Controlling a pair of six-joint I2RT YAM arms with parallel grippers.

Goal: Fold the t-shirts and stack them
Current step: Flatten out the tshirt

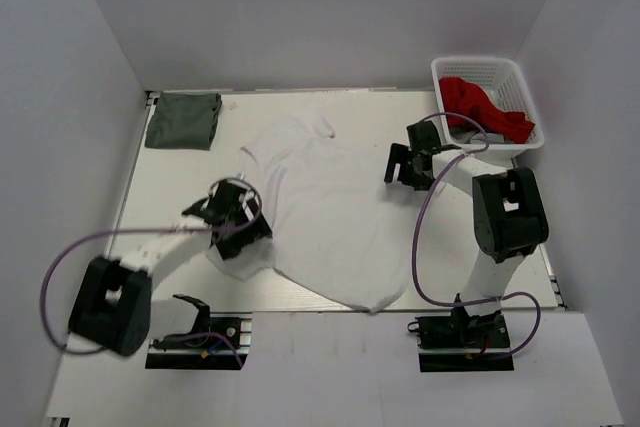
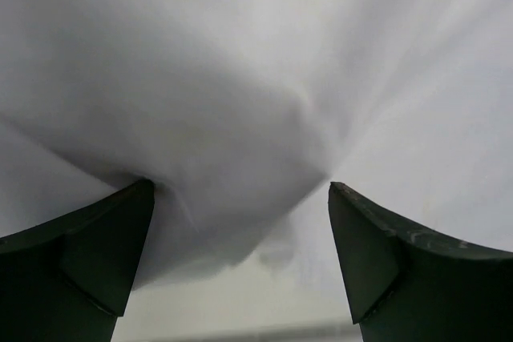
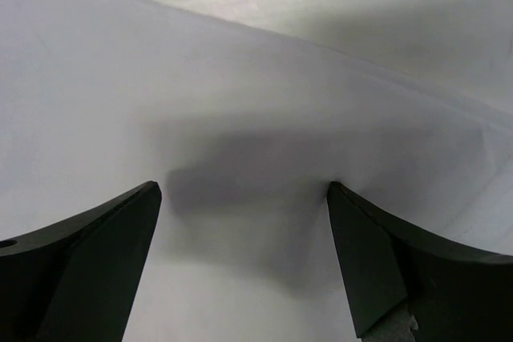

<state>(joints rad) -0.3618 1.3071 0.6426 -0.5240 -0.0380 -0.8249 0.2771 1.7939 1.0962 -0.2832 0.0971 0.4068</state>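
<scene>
Basket: white slatted plastic, at the far right corner of the table.
Red cloth: crumpled inside the basket, reaching its right rim.
Table: white top, pale walls around.

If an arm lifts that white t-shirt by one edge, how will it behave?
Probably floppy: the white t-shirt lies wrinkled and spread on the table, so it would likely sag. It bunches into a soft ridge in the left wrist view, so pushing would probably rumple it, not slide it.
</scene>
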